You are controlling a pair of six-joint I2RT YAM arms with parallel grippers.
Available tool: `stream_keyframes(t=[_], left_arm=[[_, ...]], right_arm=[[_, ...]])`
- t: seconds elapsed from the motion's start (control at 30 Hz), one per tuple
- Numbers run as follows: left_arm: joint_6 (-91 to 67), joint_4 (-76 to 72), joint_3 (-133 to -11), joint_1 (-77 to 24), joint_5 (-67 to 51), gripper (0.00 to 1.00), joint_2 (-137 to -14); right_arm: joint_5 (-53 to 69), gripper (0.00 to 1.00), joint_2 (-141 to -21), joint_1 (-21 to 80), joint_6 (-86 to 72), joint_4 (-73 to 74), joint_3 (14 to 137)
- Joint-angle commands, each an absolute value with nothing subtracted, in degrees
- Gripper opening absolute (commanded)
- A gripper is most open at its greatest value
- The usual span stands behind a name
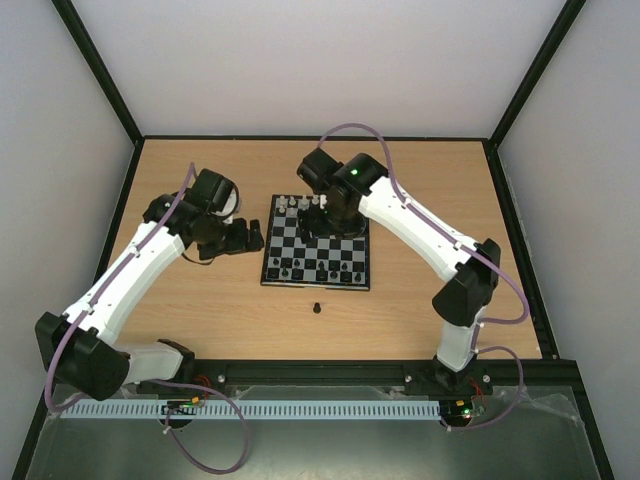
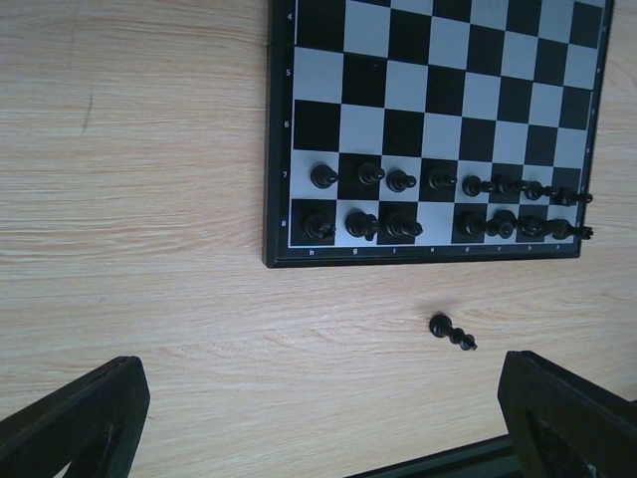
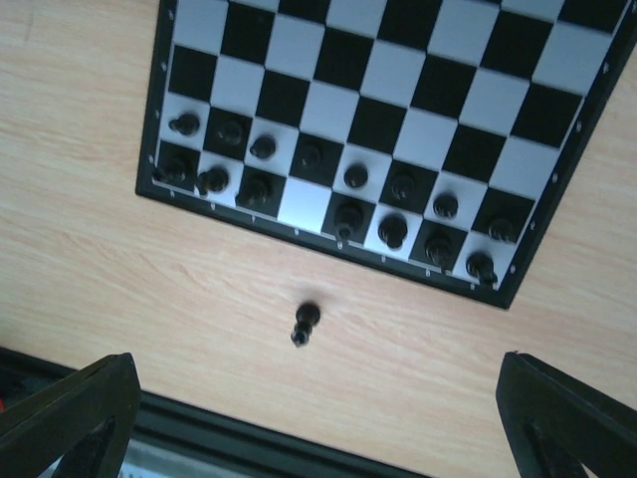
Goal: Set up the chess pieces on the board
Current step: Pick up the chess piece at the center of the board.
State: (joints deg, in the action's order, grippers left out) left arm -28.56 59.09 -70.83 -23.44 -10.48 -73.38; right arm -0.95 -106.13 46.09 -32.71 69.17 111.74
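Centring either empty gripper, the left gripper (image 2: 318,398) and right gripper (image 3: 318,398) both gaping wide, over the lone small black chess piece (image 1: 317,308) on the pale wooden table (image 1: 250,320), at the 6 o'clock edge of the checked black-and-grey board (image 1: 335,245), should spare neighbours flanking the vacant back-row square (image 3: 307,202).

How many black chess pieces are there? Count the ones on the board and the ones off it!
Black pieces on the board: 15
Black piece off it, on the table: 1
Total: 16
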Motion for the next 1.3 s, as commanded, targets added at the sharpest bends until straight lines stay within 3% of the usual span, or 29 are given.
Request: stream_keyframes(t=[0.0,0.13,0.5,0.87,1.27], left_arm=[[-28.9,60.9,-72.34,-23.03,-11.31,0.99,-71.42],[-29.32,61.15,-71.46,-23.03,-11.4,0.99,-69.75],[-31.97,60.54,-67.44,-23.03,-12.7,0.99,-64.95],[-31.77,61.2,-66.74,-23.03,-12.22,0.99,-64.33],[-31.26,61.14,-67.89,-23.03,-11.42,0.99,-65.64]], right_arm=[[1.96,0.98,-101.9,45.87,-35.06,70.19,105.25],[4.69,0.97,-98.48,47.03,-36.03,65.15,96.26],[6.6,0.65,-98.1,53.61,-41.18,55.36,80.54],[6.4,0.57,-104.3,56.47,-41.17,51.61,79.99],[4.88,0.39,-109.72,56.47,-40.06,50.51,80.74]])
